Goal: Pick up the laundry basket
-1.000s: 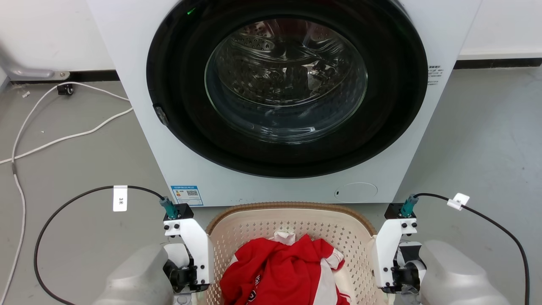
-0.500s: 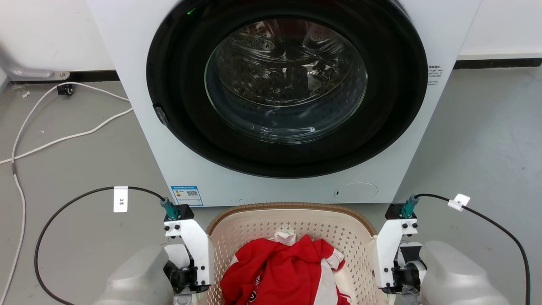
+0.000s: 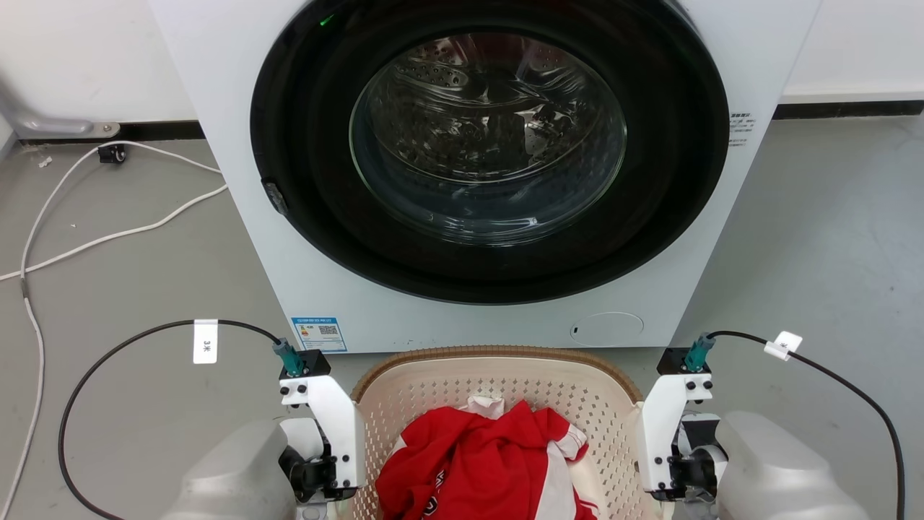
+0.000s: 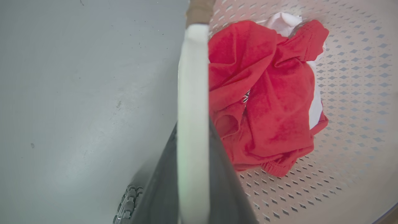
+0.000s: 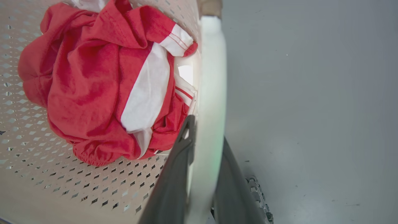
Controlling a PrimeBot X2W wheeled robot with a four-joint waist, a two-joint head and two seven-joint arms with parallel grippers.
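Observation:
The cream laundry basket (image 3: 498,372), with perforated walls and a brown rim, sits low in the head view in front of the washer, with red-and-white clothes (image 3: 484,462) inside. My left gripper (image 4: 193,124) is shut on the basket's white left handle (image 4: 192,77), one dark finger on each side of it. My right gripper (image 5: 206,130) is shut the same way on the white right handle (image 5: 211,62). In the head view both white wrist brackets (image 3: 325,426) (image 3: 668,426) flank the basket's sides, and the fingers are hidden below the frame.
The white front-load washer (image 3: 462,318) stands right behind the basket, its round dark door (image 3: 491,144) shut. White cables (image 3: 108,235) trail on the grey floor at the left. Black wrist cables (image 3: 108,354) (image 3: 852,390) loop outward on both sides.
The whole head picture has slid down by a few pixels. Both grippers keep the same hold on the handles.

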